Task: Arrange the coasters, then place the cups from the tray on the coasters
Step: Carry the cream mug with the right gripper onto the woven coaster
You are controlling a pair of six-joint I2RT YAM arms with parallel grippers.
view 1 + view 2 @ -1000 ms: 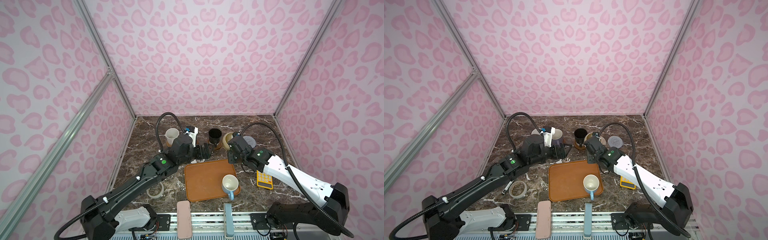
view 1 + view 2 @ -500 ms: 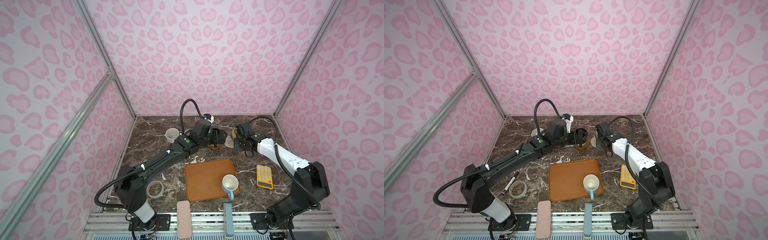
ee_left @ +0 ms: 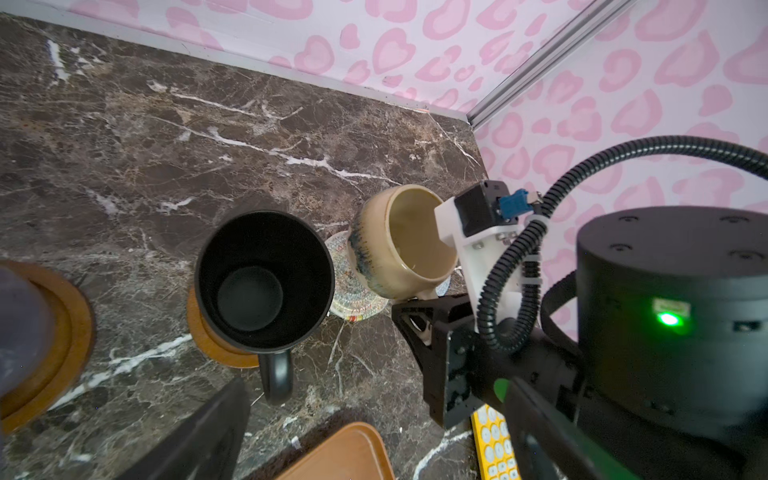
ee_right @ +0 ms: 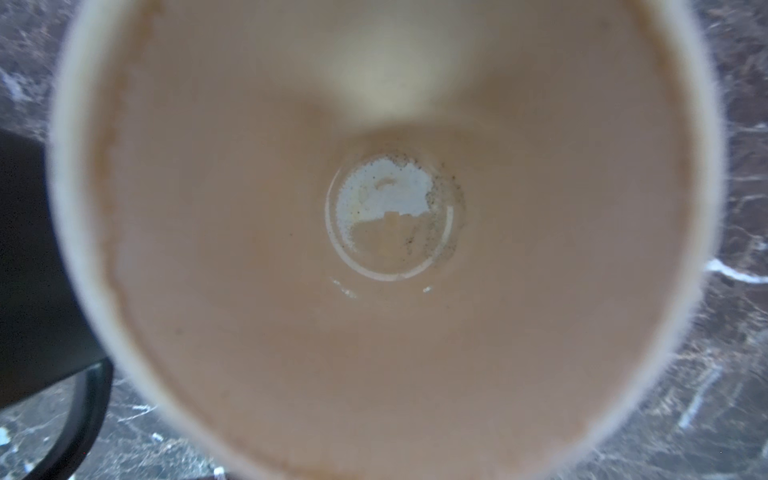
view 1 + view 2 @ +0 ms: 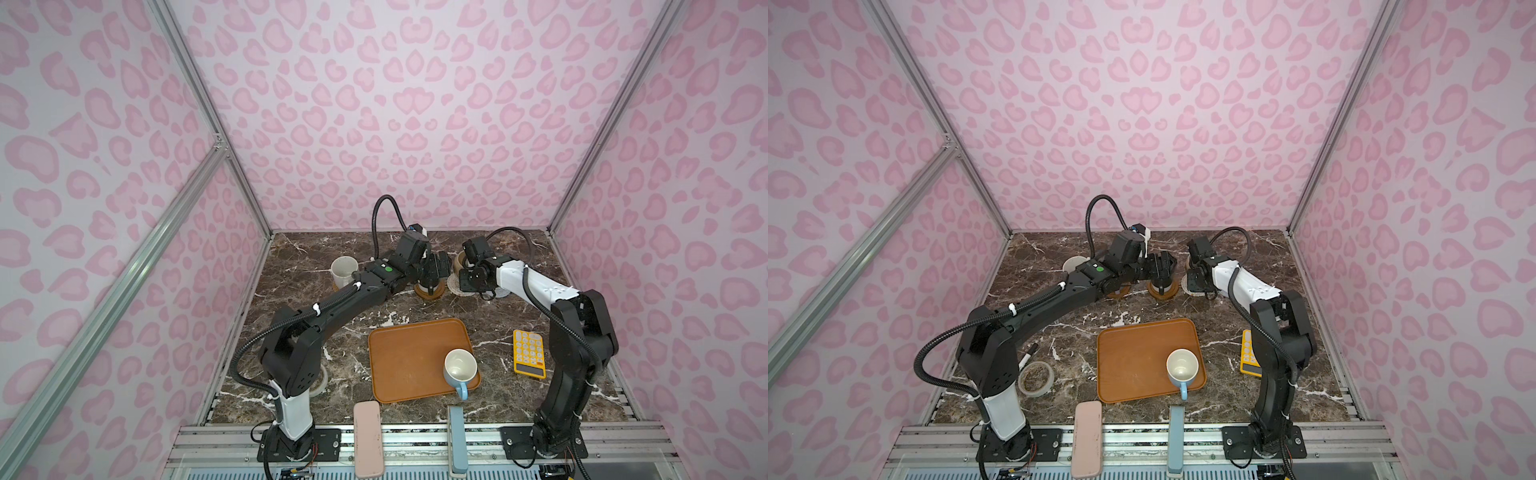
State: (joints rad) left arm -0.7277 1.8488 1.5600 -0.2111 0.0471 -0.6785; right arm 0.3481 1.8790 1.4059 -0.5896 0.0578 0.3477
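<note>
While the tray [image 5: 407, 361] holds only the light blue cup [image 5: 460, 368], the cream-yellow cup [image 3: 399, 245], beside the black cup [image 3: 262, 278], wants levelling and centring before it is lowered onto the beige-pink woven coaster [image 3: 349, 291] beneath. Its axis leans, mouth tipped toward the right gripper [image 3: 417, 316], which seems clenched on its handle. The left gripper [image 5: 437, 268] hovers released.

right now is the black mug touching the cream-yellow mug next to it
Apart. The left wrist view shows a strip of woven coaster between the black mug and the cream-yellow mug.
</note>
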